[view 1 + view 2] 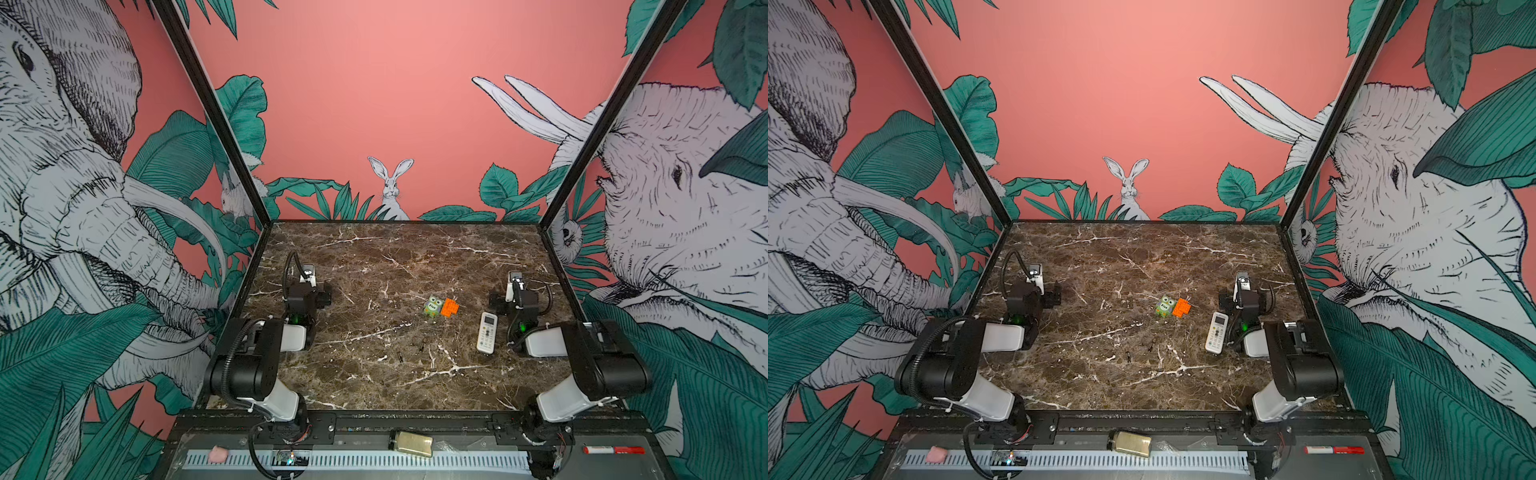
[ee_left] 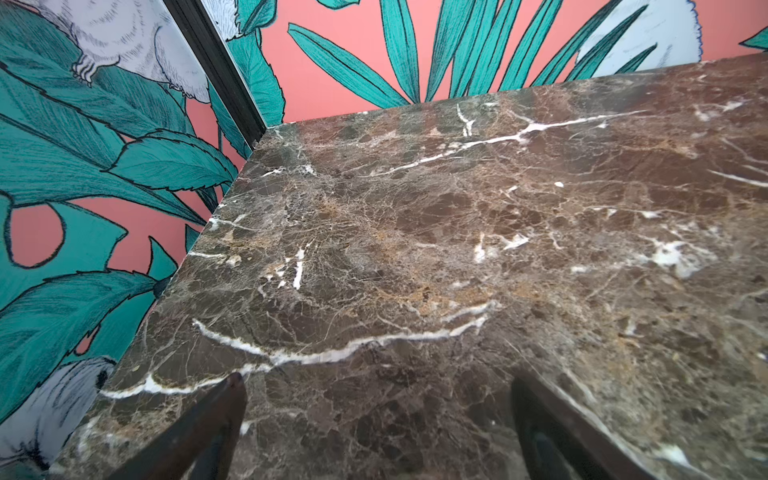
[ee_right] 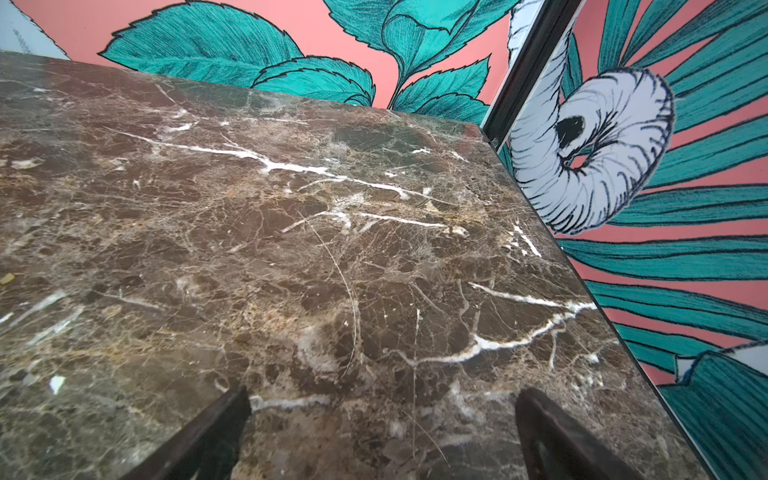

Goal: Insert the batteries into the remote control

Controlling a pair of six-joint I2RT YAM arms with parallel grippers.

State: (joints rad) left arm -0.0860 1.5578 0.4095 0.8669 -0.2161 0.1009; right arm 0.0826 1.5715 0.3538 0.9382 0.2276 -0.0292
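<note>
Both top views are showing the remote [image 1: 486, 333] buttons-up; left gripper [image 2: 374, 386] and right gripper [image 3: 382, 399] are gaping empty. We are risking missing the tiny batteries [image 1: 400, 356] against dark marble [image 1: 374, 257].

No words or numbers can be read. The remote control [image 1: 486, 333], at 3 o'clock on the table [image 1: 374, 257], has buttons with marks too tiny to read.

A small green owl toy [image 1: 433, 306] sits just right of centre on the brown marble table [image 1: 374, 257], an orange toy brick [image 1: 450, 307] just beside it. Along the bottom edge lie a pink lump [image 1: 217, 454], a yellowish jar [image 1: 411, 444] and a red marker [image 1: 614, 450].
</note>
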